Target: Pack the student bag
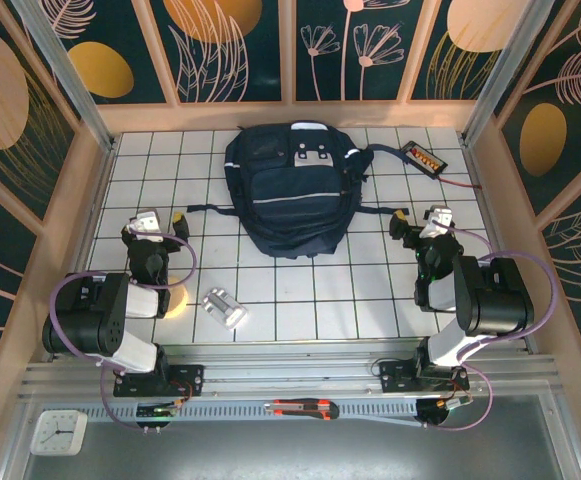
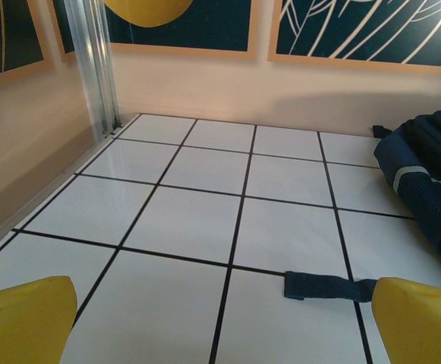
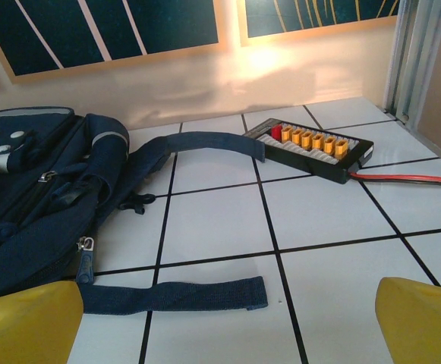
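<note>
Bag: student bag (image 1: 295,190) lies flat at the far middle of the white gridded surface (image 1: 370,300), between the two arms; the left wrist view cuts off most of it.
Left fingers: left fingers (image 2: 23,322) are spread wide with nothing between them; the frame's bottom edge crops their yellow tips.
Right fingers: right fingers (image 3: 26,322) are equally wide apart and empty, and cropped the same way.
Straps: one strap end (image 2: 330,287) lies flat, its other end hidden behind a left fingertip; a second strap (image 3: 174,294) runs behind a right fingertip.
Board: black connector board (image 3: 311,148) sits beside the bag, a strap end touching its edge; its red wire (image 3: 406,179) leaves the frame.
Unclear: shiny object (image 1: 225,308) near the left arm, too small to identify.
</note>
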Available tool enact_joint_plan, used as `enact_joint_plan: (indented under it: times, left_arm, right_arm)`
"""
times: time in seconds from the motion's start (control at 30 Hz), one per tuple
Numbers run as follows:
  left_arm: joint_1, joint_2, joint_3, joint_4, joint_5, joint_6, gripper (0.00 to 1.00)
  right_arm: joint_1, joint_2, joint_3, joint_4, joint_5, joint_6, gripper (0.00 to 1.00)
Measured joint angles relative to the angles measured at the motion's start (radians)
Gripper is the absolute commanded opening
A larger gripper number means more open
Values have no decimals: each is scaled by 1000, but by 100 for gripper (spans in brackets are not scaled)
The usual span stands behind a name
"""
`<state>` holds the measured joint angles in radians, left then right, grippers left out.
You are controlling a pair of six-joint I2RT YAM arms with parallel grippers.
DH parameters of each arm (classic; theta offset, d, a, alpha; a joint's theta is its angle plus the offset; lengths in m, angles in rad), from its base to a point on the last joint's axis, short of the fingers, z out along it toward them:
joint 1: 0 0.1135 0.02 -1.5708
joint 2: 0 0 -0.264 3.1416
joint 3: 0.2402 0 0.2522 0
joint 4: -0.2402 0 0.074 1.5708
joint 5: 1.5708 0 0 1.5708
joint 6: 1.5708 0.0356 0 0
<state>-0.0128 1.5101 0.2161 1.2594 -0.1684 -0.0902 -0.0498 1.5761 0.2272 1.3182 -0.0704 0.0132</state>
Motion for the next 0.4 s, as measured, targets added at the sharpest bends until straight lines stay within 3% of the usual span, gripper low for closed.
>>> enact_joint_plan:
  times: [0.4]
  left_arm:
    - [0,0,0,0,3,0,99]
  right_arm:
    - [2,0,0,-6,2,0,99]
